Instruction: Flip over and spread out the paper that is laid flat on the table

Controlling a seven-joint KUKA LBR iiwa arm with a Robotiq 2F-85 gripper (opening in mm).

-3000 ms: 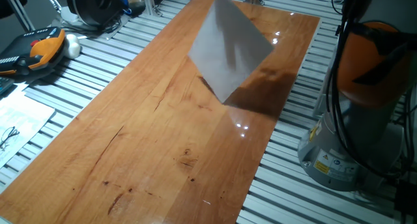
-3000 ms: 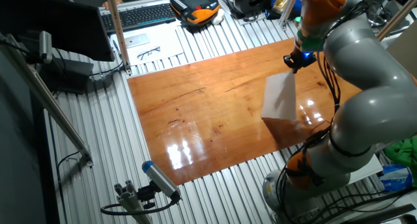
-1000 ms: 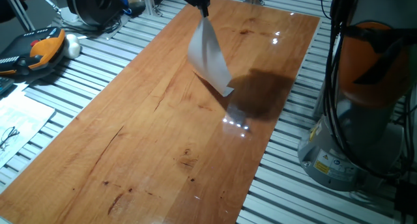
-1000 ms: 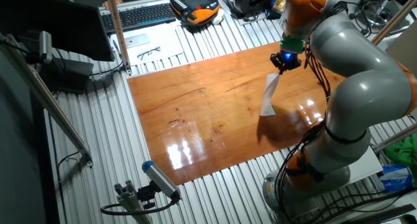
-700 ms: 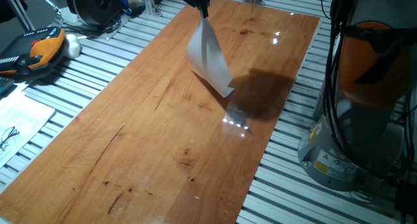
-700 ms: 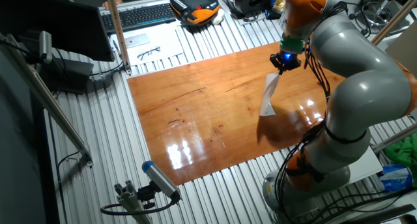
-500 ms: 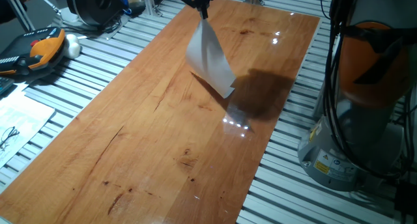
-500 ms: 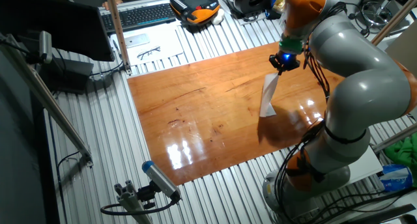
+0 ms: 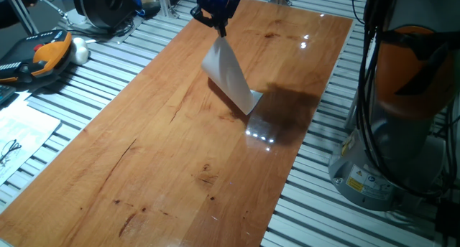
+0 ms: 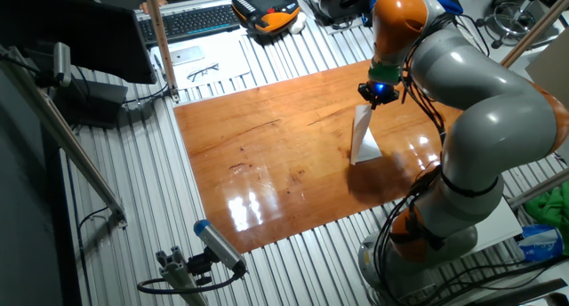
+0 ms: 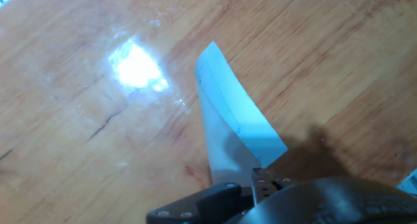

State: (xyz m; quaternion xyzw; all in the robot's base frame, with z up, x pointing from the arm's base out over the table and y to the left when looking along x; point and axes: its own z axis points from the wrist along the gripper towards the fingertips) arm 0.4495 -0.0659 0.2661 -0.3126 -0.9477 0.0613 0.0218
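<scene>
The paper (image 9: 231,75) is a thin white sheet that hangs from my gripper (image 9: 221,26) by one corner, and its lower corner touches the table (image 9: 180,146), a glossy reddish-brown board. In the other fixed view the paper (image 10: 363,137) hangs below my gripper (image 10: 380,94) as a narrow upright strip near the board's far right part. In the hand view the paper (image 11: 231,126) runs away from the fingers with faint printed lines showing. My gripper is shut on the paper's top corner.
The slatted metal surface (image 9: 93,82) surrounds the board. A printed sheet with glasses (image 9: 18,136), an orange-black pendant (image 9: 43,53) and a keyboard (image 10: 191,21) lie off the board. The arm's base (image 9: 388,154) stands right of the board.
My gripper has moved lower and toward the board's far left edge. The paper came down with it and its bottom corner now rests on the board.
</scene>
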